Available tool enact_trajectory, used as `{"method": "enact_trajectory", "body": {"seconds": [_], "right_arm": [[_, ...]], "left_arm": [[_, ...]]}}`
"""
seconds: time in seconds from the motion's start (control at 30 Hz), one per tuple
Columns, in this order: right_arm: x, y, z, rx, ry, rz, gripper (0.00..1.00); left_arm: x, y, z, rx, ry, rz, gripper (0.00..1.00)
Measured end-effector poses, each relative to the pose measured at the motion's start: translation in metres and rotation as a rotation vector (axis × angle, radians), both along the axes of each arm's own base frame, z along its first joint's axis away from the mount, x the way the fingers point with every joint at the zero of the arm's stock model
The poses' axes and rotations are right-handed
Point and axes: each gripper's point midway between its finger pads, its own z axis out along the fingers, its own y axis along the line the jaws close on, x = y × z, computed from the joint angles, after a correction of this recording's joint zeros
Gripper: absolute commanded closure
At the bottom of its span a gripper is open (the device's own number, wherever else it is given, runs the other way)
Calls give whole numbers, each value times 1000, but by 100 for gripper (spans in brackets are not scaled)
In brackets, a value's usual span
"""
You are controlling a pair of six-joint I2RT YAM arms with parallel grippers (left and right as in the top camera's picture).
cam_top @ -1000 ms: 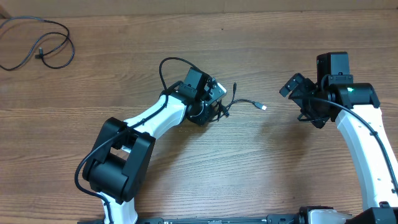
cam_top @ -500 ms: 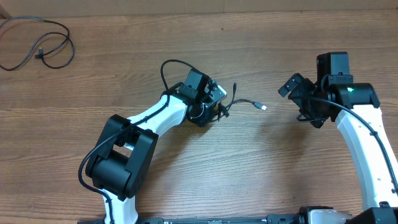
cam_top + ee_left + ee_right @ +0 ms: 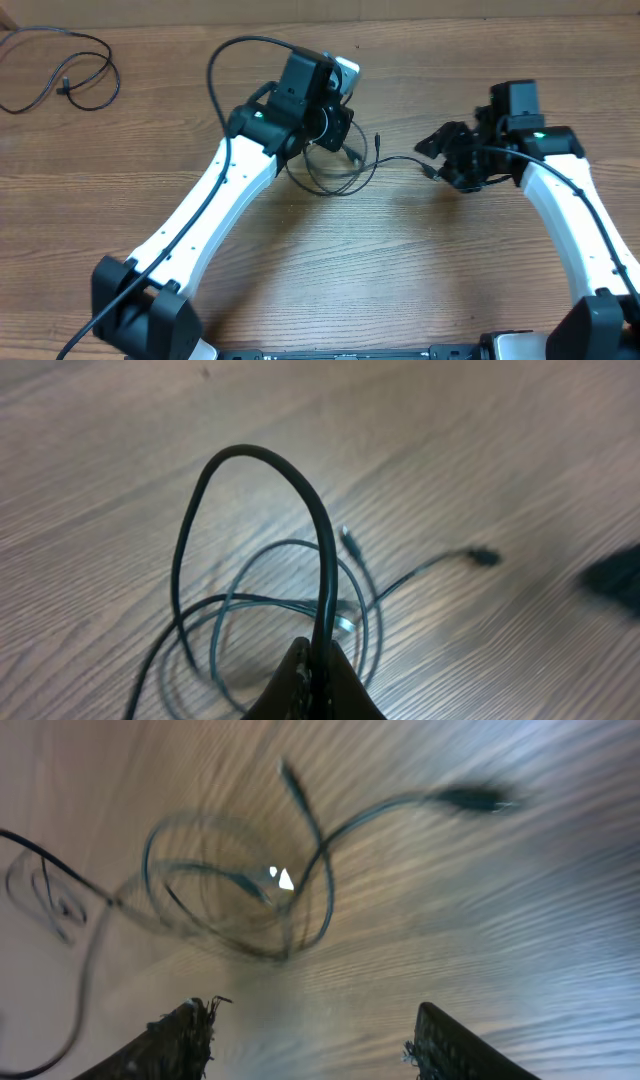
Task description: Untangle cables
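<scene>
A tangle of thin black cables lies in loose loops at the table's middle, with a plug end sticking out and one strand running right. My left gripper is shut on a cable loop and holds it above the table. The loops and a black plug show below it. My right gripper is open and empty just right of the tangle. Its view shows the blurred loops and a plug ahead of the fingers.
Another thin black cable lies in a loop at the far left corner of the wooden table. The left arm's own thicker black cable arcs above its wrist.
My left gripper has risen and moved back with a cable loop in it, stretching the tangle open. My right gripper has moved left toward the tangle.
</scene>
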Motion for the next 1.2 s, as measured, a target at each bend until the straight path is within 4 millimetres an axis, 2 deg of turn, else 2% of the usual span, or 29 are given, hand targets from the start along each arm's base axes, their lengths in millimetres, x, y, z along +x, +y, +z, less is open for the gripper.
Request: {"method": "enact_trajectory", "body": {"seconds": [0.1, 0.13, 0.2, 0.23, 0.3, 0.43, 0.5, 0.6, 0.7, 0.8, 0.87, 0.9, 0.97, 1.03, 1.13, 1.2], "right_arm": [[0, 23, -6, 33, 8, 48, 25], [6, 36, -6, 49, -22, 74, 19], [12, 50, -3, 64, -68, 104, 18], [20, 63, 4, 77, -131, 133, 18], [22, 79, 9, 79, -177, 163, 17], [26, 100, 9, 42, -194, 102, 11], [38, 110, 15, 56, -246, 70, 11], [58, 126, 21, 87, -329, 50, 11], [74, 135, 10, 82, -357, 9, 11], [84, 116, -18, -10, -308, -92, 11], [85, 90, -43, -119, -252, -170, 11], [82, 65, -58, -203, -203, -225, 11], [84, 30, -68, -278, -166, -301, 11], [85, -9, -74, -337, -126, -382, 11], [82, -55, -80, -380, -69, -475, 10], [71, -79, -86, -395, -5, -495, 2]], "left_arm": [[1, 0, 30, -70, -38, 46, 96], [2, -1, 49, -111, -67, 66, 96], [0, 0, 74, -155, -104, 79, 96], [-3, 0, 97, -199, -135, 80, 96], [-8, 0, 125, -247, -179, 72, 96], [-22, 2, 200, -367, -316, 52, 96], [-33, 3, 228, -423, -359, 31, 96], [-44, 1, 253, -490, -393, 0, 96], [-53, -1, 271, -533, -414, -35, 96], [-59, 1, 281, -550, -431, -47, 96], [-63, 14, 297, -548, -483, -43, 96], [-64, 25, 306, -545, -517, -31, 96], [-64, 51, 321, -539, -574, 13, 95], [-64, 90, 340, -518, -657, 93, 96], [-63, 117, 350, -500, -701, 155, 96], [-56, 128, 347, -484, -700, 187, 96]]}}
